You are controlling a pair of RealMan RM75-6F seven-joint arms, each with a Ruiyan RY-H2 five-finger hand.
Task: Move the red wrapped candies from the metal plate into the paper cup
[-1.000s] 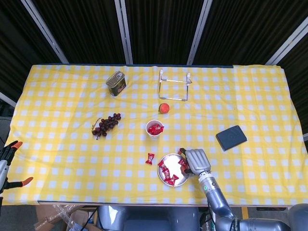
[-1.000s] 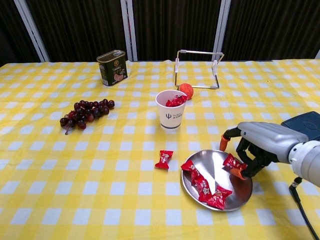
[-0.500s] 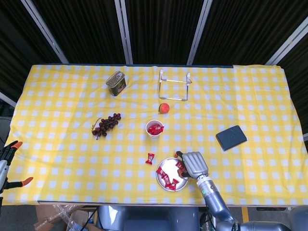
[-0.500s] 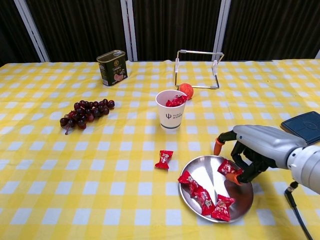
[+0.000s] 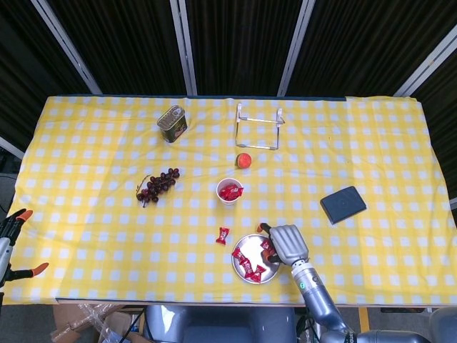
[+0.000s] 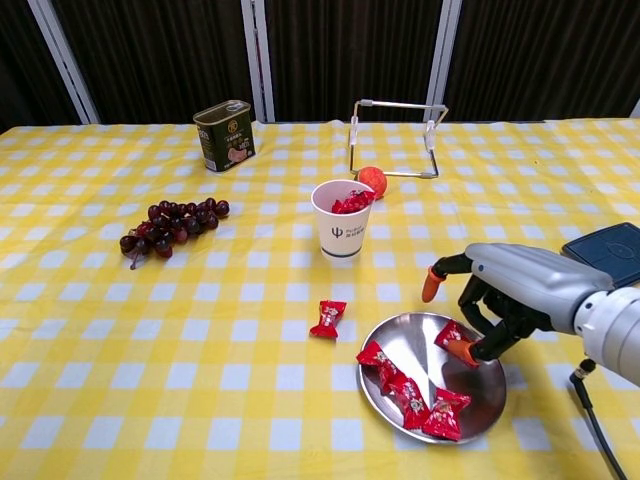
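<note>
Two cameras show the moment. From the head view, the right hand [image 5: 288, 244] sits low and right of centre, its forearm running down to the bottom edge. It lies over the right rim of the metal plate [image 5: 243, 251], fingers curled down toward a red candy [image 5: 266, 246] at that rim; from this height I cannot tell whether the candy is gripped. More candies [image 5: 249, 266] lie in the plate's lower half. One stray candy [image 5: 223, 234] lies on the yellow checked cloth [image 5: 86, 214] just left of the plate. The paper cup [image 5: 228, 191] stands above the plate, well apart from it, with red wrappers inside. The plate is near the table's front edge; the cloth between plate and cup is bare. At the far lower left, the grey body and orange tips of the left hand [image 5: 16, 239] show, over the cloth's edge; its fingers are spread wide open.

From the chest view, the right hand [image 6: 500, 300] enters from the right edge, palm down. Its thumb [image 6: 432, 283] sticks out to the left, clear of everything, while the other fingertips [image 6: 461, 350] curl down and touch a candy [image 6: 449, 333] on the plate [image 6: 400, 340]. They do not look closed around it. Three or so candies [image 6: 405, 390] lie along the plate's front. The stray candy [image 6: 327, 317] lies left of the plate, the cup [image 6: 342, 222] stands behind, and a black pad [image 6: 610, 250] lies at the right edge behind the wrist.
</note>
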